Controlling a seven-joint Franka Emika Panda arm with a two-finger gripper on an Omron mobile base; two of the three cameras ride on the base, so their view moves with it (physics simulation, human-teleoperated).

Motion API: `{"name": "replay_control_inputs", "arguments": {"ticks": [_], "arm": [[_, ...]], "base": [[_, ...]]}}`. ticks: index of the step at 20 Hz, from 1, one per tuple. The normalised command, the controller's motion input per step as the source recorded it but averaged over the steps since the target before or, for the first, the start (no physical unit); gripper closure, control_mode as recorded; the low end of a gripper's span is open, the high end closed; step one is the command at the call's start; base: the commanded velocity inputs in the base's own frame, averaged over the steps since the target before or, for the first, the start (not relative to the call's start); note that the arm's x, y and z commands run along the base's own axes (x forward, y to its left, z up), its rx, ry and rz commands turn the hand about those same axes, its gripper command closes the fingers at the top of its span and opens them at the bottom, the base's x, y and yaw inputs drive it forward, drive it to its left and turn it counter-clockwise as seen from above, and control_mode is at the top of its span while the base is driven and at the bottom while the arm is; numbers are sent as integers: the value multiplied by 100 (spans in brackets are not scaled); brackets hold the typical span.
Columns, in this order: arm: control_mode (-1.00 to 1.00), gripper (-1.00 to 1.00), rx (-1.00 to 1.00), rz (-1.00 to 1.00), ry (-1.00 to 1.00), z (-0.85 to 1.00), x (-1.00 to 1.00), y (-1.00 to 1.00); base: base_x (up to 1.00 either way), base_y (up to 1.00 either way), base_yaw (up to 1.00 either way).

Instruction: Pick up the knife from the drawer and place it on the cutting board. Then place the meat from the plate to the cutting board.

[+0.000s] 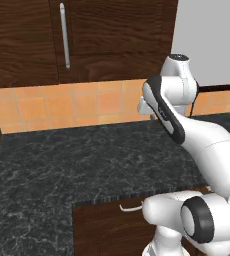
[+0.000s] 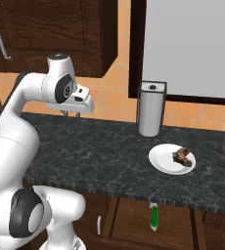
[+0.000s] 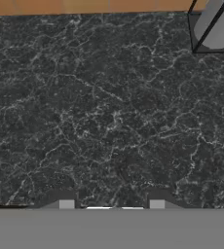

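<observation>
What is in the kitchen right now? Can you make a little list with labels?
knife: green handle, lying in the open drawer
drawer: open below the counter edge
meat: dark chunk on the plate
plate: white, on the dark counter
paper towel holder: upright behind the plate
gripper: above bare counter, holding nothing, fingers apart
counter: dark speckled stone

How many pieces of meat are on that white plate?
1. A single dark reddish-brown meat chunk sits toward the right side of the plate, on the dark counter beside the paper towel holder. None seems hidden.
</observation>
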Motion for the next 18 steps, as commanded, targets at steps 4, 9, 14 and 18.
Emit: {"name": "replay_control_inputs", "arguments": {"ticks": [4,9,14,18], "arm": [[-100,-100,0,0,0,-13,-37,-4],[-100,-100,-1,0,0,-49,-75,0],[-100,-100,-2,0,0,-58,-59,-4],[-100,-100,0,0,2,-58,-44,-2]], "base": [[0,0,0],[0,0,0],[0,0,0],[0,0,0]]}}
